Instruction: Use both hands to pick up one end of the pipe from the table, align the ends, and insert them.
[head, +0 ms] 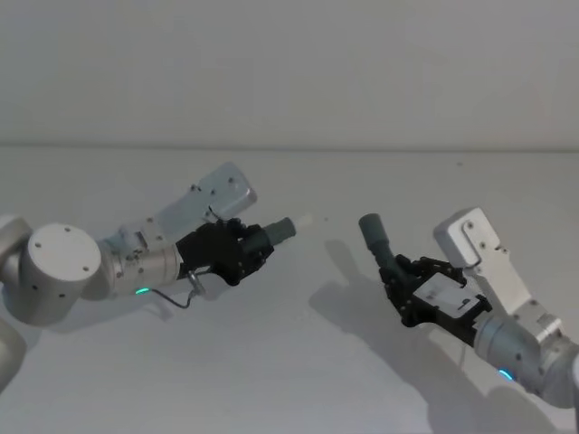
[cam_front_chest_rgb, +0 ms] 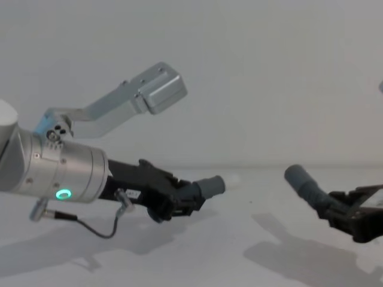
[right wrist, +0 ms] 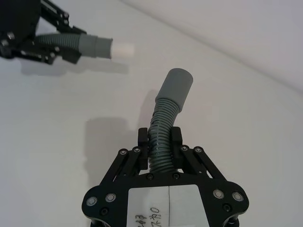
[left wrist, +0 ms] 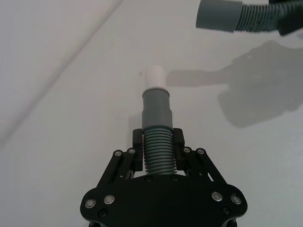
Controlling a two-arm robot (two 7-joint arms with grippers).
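left gripper (head: 249,249): fingers pinch the ribbed part of the short hose piece (head: 271,233), held off the counter (head: 289,362)
right gripper (head: 398,271): fingers clamp the ribs of the long hose piece (right wrist: 163,125), also in the air
plug end: white tip (left wrist: 155,77), axis points between 2 and 3 o'clock in head view
socket end: socket cuff (head: 372,231), axis points to 11 o'clock, bent up off the fingers
key relation: socket mouth sits at 3 o'clock from the tip, apart, with a clear gap
axes: crossed, not collinear
nearer arm: neither, the gap is roughly midway
next, my read: right wrist swings the socket round to 9 o'clock, then both close along one line
risk: the ribbed hose flexes, so the cuff may skew at contact
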